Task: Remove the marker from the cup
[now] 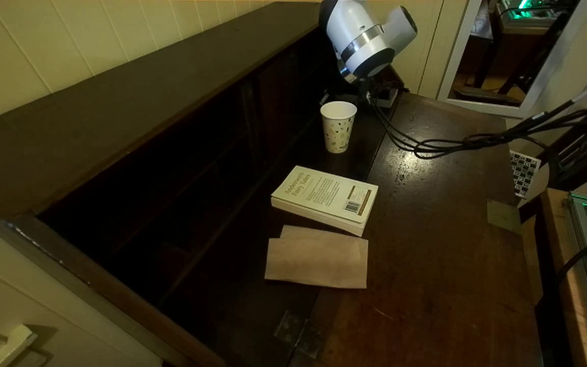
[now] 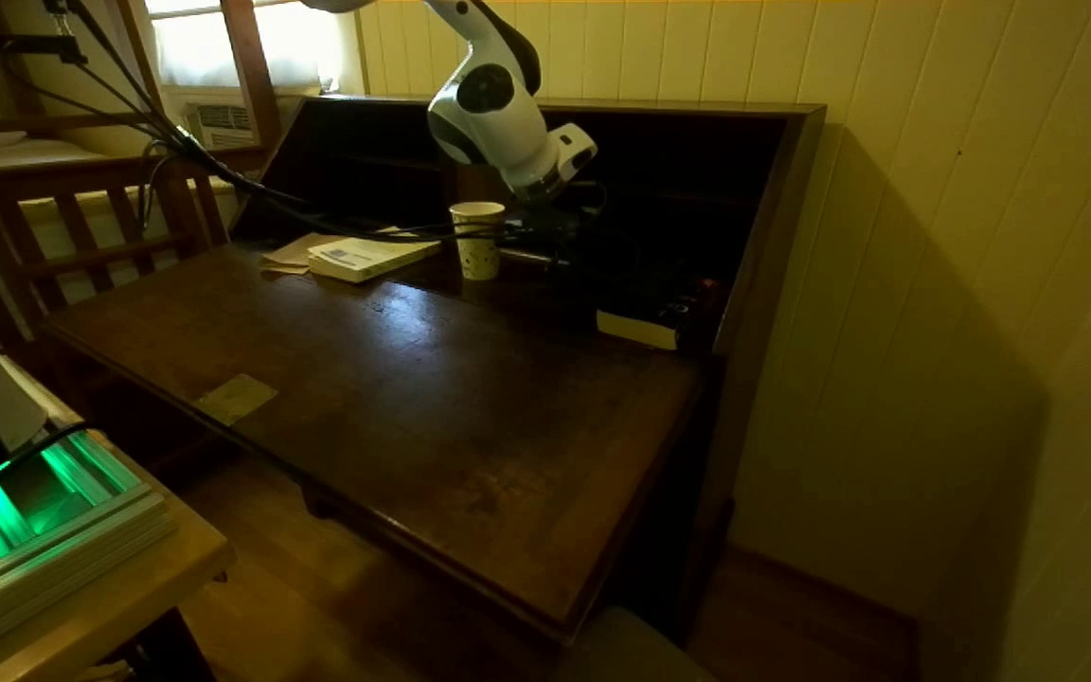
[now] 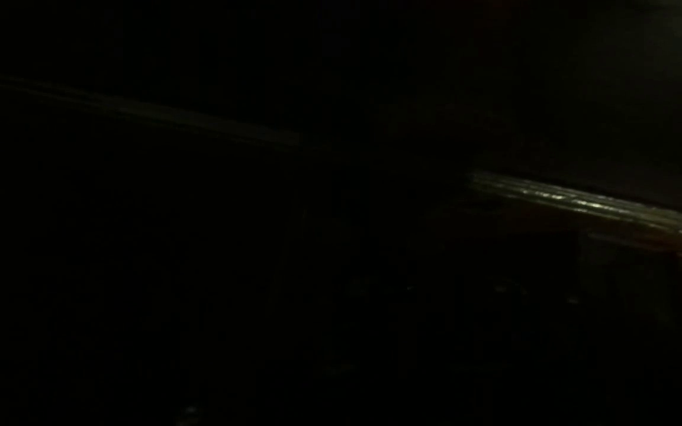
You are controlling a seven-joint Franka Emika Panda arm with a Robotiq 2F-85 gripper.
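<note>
- Dark, dimly lit gripper (image 2: 557,244), upper middle in an exterior view; small white tapered paper cup (image 2: 478,251) just left of it, contact cannot be told.
- Fingers lost in shadow: spread or together, cannot tell.
- Marker: cannot be made out; wrist view nearly black.
- Cup upright, wide-rimmed, white inside, dark and tan flecks outside.
- Brown polished wooden desk (image 2: 394,379): top spreads below the cup to a front edge slanting from middle left to bottom centre.
- Thick dark book with pale pages (image 2: 638,329), right of centre, lower right of gripper.
- Cream paperback book (image 1: 326,200), mid-frame in an exterior view, below cup, apart.
- Thin black cables (image 1: 441,148) run off upper right.
</note>
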